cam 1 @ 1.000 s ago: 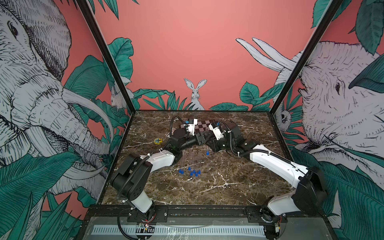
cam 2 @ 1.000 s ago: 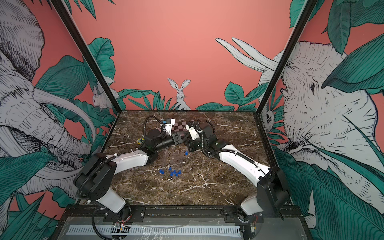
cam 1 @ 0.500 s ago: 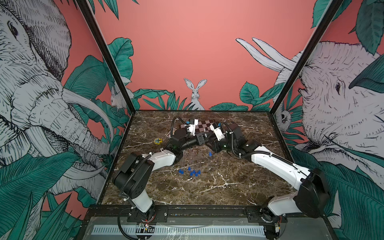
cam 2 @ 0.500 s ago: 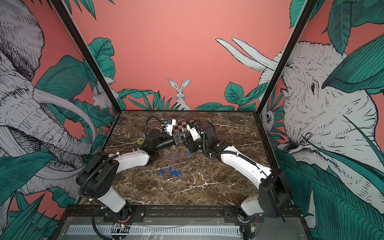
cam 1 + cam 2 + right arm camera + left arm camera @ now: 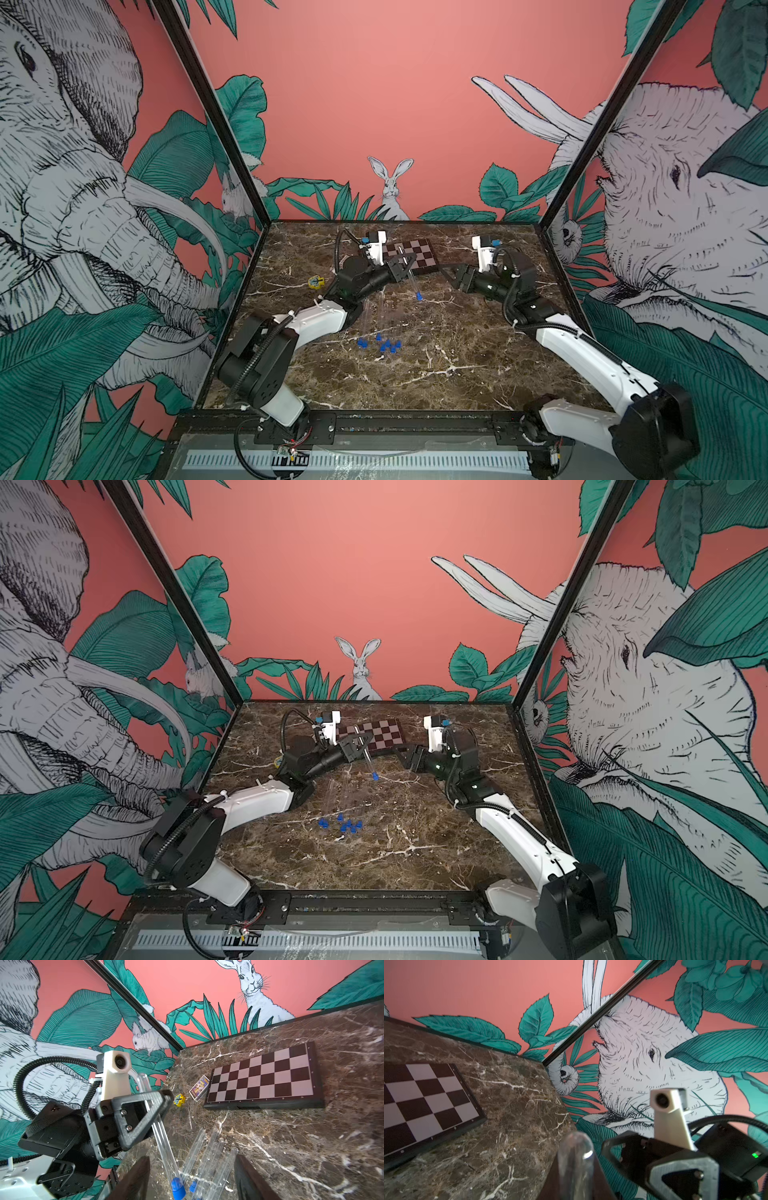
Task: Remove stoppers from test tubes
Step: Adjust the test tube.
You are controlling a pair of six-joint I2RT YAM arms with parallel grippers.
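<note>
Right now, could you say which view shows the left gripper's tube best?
Right wrist view: the held tube shows nearly whole, blue stopper in place. Both top views show it tiny; left wrist, only its rounded end.

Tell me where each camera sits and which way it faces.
Top views: high in front, looking down and back over the brown marble table; both arms show, left gripper and right gripper.
Left wrist: on the left arm, facing the open right gripper; its own jaws clamp a clear slim test tube.
Right wrist: on the right arm, facing the left gripper and that tube's blue plastic stopper; own open jaws show.
Shared: all show the checkered brown chessboard.
</note>
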